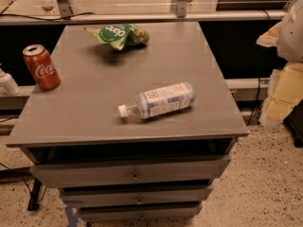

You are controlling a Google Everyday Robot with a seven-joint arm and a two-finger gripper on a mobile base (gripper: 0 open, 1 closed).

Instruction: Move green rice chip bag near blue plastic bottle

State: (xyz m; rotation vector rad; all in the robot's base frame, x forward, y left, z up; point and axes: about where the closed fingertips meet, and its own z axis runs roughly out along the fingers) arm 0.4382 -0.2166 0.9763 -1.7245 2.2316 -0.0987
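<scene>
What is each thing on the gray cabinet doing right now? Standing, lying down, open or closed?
Green rice chip bag: lying crumpled at the back.
Blue plastic bottle: lying on its side, cap on.
Coca-Cola can: standing upright at the left edge.
Top drawer: looks slightly open.
Gripper: partly in view at the right edge.

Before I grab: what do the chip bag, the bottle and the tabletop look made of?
The green rice chip bag looks like thin glossy film, probably plastic: crumpled, with highlights. The blue plastic bottle looks like clear plastic, see-through near the cap, with a matte label. The table is matte grey, perhaps painted metal. The gripper is partly in view at the right edge.
</scene>
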